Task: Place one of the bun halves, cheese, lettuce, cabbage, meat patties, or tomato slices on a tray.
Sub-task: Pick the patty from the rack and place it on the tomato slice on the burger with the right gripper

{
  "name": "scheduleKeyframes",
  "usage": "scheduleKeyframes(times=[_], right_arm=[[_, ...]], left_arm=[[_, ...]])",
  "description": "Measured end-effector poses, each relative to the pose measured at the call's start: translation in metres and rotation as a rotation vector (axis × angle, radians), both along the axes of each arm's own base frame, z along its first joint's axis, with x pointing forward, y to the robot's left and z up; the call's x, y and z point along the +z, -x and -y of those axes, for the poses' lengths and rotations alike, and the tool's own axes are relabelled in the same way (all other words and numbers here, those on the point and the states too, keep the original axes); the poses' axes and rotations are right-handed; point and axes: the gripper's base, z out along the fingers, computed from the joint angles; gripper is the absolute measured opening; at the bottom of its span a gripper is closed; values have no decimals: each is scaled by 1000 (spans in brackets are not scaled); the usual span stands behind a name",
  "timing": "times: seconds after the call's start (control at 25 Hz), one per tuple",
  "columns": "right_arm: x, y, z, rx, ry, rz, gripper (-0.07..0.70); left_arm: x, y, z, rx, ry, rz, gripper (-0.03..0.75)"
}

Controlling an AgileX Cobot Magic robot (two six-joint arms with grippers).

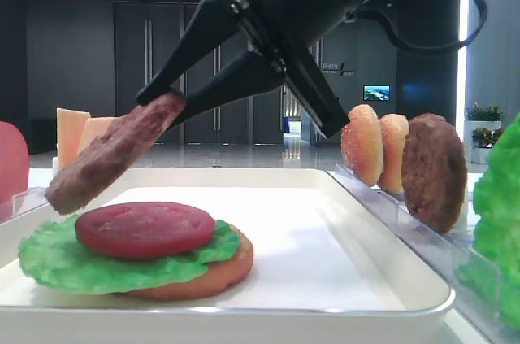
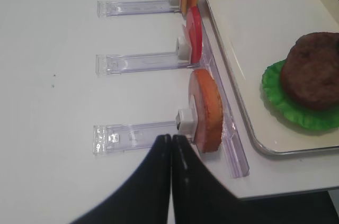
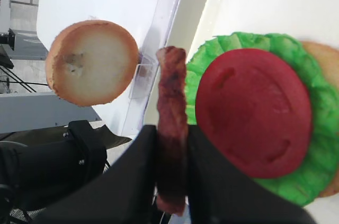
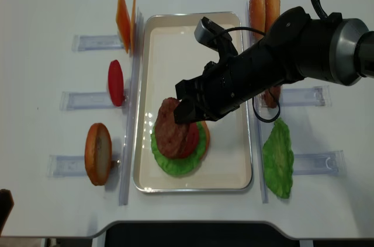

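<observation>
My right gripper point(image 1: 162, 104) point(image 4: 186, 104) is shut on a dark brown meat patty point(image 1: 114, 161) point(image 3: 172, 102) point(image 4: 170, 127), gripping its rim. The patty hangs tilted, just above the left side of a stack on the white tray point(image 1: 341, 263) point(image 4: 181, 42). That stack is a bun half point(image 1: 219, 271) at the bottom, then lettuce point(image 1: 57, 259) point(image 3: 318, 160), then a tomato slice point(image 1: 145, 228) point(image 3: 253, 112) on top. My left gripper point(image 2: 171, 138) is shut and empty, over the bare table left of the tray, near a bun half point(image 2: 206, 110) standing in a clear rack.
Clear racks flank the tray. On the left stand cheese point(image 4: 124, 13), a tomato slice point(image 4: 115, 82) and a bun half point(image 4: 98, 153). On the right stand two bun halves point(image 4: 264, 2), a second meat patty point(image 1: 435, 172) and a lettuce leaf point(image 4: 278, 156).
</observation>
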Motion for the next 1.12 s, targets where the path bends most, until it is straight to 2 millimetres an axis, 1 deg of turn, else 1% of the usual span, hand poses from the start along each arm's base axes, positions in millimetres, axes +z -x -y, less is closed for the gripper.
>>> scheduleKeyframes(times=[0.52, 0.8, 1.04, 1.12], right_arm=[[0, -8, 8, -30, -1, -1, 115], [0, -8, 8, -28, 1, 0, 115], [-11, -8, 7, -20, 15, -33, 115], [-11, -8, 7, -19, 15, -34, 115]], left_arm=[[0, 0, 0, -1, 2, 0, -1], [0, 0, 0, -1, 2, 0, -1], [0, 0, 0, -1, 2, 0, -1], [0, 0, 0, -1, 2, 0, -1]])
